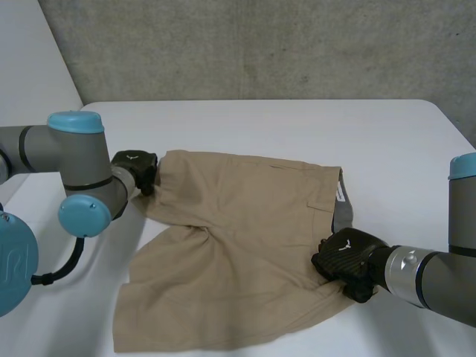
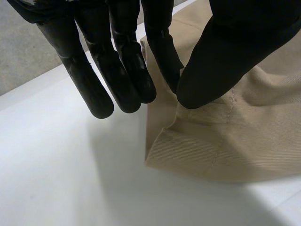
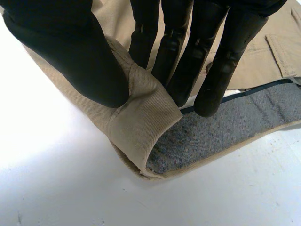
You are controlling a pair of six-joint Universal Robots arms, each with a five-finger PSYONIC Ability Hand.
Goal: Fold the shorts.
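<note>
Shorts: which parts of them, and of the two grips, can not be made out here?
Head view: the left hand covers the leg corner of the shorts that it pinches.
Head view: the right hand covers its fingers and the waistband corner in them.
Left wrist view: the thumb hides the pinch point.
Right wrist view: the pocket is cut off by the picture's edge.

Head view: high, front-centre, looks down over whole table (image 1: pixel 387 141). Wrist views: close range, facing down at table at a slant. All three share shorts (image 1: pixel 245 238).
</note>
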